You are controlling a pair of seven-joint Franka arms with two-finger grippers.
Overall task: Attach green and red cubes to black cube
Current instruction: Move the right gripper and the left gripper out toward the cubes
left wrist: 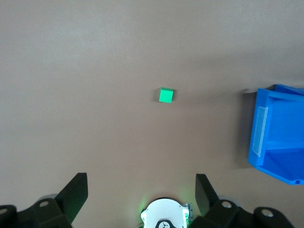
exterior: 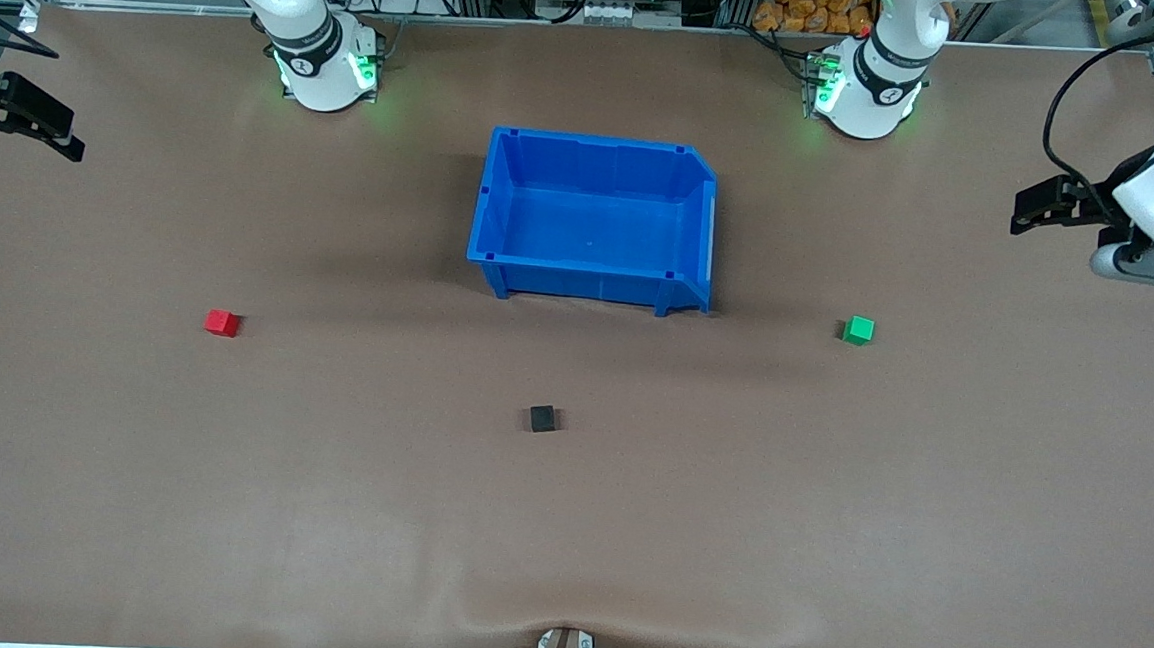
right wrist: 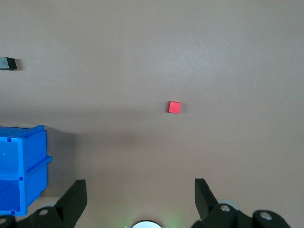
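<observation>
Bench [exterior: 325, 509] covered in plain brown material, seen from above, with a blue bin [exterior: 597, 155] standing in the middle, close to the two robot bases. No brand, label or writing can be read anywhere; a pale clear strip on one wall of the blue bin [left wrist: 259, 130] looks blank. The bin is open-topped and holds nothing.

Three small cubes lie separately on the bench, none touching another. The black cube [exterior: 542, 418] sits nearer to the front camera than the bin, roughly in line with its middle. The red cube [exterior: 221, 322] lies well apart from the bin toward the right arm's end of the bench. The green cube [exterior: 859, 329] lies near the bin toward the left arm's end.

The left hand [exterior: 1030, 213] hangs in the air over the left arm's end of the bench, fingers spread wide with nothing between them; its wrist view looks down on the green cube [left wrist: 166, 95]. The right hand [exterior: 48, 131] hangs over the right arm's end, fingers also spread wide and holding nothing, its wrist view showing the red cube [right wrist: 174, 107], the black cube [right wrist: 8, 63] and a corner of the bin [right wrist: 23, 166].
</observation>
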